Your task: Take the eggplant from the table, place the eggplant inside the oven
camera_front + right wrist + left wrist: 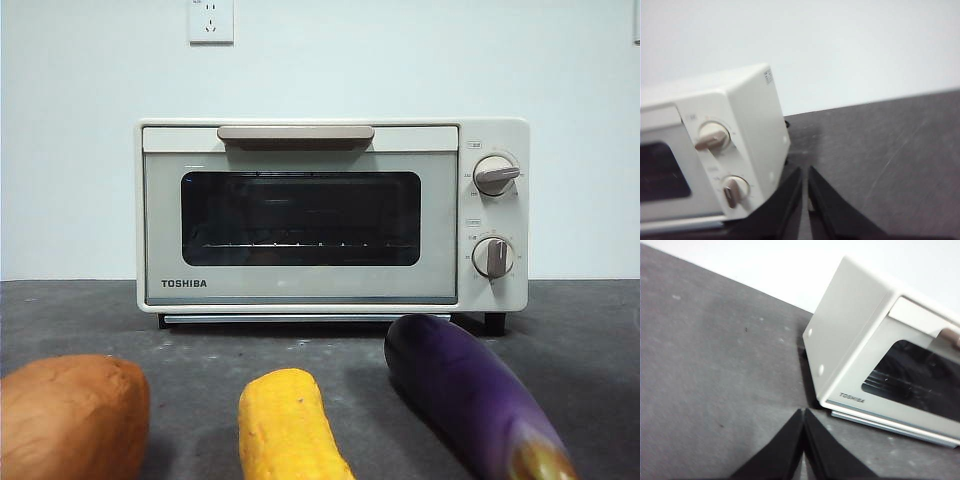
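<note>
Well away from both closed grippers, the eggplant (470, 395) is lying untouched.
We are judging it glossy, slippery, firm; grip mid-body.

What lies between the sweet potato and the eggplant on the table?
In the front view, the yellow corn cob lies between the sweet potato and the eggplant, apart from both, on the table.

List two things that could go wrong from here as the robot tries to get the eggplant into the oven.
1. The oven door is shut, so it must be pulled open by the handle bar first; a slip there could shove the oven.
2. The eggplant is glossy and lies close beside the corn cob, so the jaws might slide off it or knock the cob.
</note>
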Available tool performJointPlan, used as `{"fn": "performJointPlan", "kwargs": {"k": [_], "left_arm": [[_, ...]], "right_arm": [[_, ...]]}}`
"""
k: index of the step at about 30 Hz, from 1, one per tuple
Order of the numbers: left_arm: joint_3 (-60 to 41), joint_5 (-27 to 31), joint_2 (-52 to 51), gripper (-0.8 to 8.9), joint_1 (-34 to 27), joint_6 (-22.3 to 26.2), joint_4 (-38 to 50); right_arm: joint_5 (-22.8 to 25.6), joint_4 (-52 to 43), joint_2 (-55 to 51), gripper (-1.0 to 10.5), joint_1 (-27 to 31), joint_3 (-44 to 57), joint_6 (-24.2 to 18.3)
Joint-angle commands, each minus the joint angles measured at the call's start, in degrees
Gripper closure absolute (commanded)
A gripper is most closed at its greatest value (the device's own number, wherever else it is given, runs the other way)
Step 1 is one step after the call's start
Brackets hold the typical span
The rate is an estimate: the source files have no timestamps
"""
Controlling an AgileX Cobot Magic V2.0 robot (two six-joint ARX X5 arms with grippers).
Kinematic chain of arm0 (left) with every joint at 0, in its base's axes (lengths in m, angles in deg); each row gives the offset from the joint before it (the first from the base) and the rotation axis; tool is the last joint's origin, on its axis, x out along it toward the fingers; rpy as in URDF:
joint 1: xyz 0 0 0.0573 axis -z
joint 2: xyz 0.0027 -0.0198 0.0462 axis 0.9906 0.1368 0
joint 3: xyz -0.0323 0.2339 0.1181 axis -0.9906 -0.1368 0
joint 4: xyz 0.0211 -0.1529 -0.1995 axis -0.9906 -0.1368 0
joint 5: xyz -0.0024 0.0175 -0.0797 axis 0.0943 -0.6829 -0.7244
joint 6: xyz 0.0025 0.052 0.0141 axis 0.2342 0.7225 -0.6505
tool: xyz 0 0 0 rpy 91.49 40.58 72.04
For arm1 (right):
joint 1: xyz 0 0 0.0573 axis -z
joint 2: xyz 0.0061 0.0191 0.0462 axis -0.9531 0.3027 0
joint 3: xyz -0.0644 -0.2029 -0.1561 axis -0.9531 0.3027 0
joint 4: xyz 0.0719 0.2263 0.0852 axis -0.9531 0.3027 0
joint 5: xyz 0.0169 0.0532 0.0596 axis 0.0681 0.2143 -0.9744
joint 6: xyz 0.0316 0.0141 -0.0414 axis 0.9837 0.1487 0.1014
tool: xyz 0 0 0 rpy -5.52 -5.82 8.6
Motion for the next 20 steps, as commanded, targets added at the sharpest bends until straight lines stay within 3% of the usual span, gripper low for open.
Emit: {"fn": "performJointPlan", "kwargs": {"k": [1, 4, 8, 20], "left_arm": [[0.5, -1.6, -0.1, 8.06, 0.1, -5.1, 0.5], [1.6, -3.0, 0.0, 8.06, 0.1, -6.2, -0.5], [5.2, -3.3, 1.3, 8.06, 0.1, -6.1, -4.0], [19.1, -4.8, 14.2, 8.06, 0.1, -1.0, -5.2]], "right_arm": [[-0.3, 0.1, -0.2, 9.4, 0.0, -0.6, 11.0], [-1.7, 0.6, -0.1, 9.4, 0.0, -2.1, 11.4], [-1.4, 8.0, 0.1, 9.4, 0.0, -7.3, 11.4], [-1.6, 24.2, 10.6, 9.4, 0.0, -26.0, 6.9]]}}
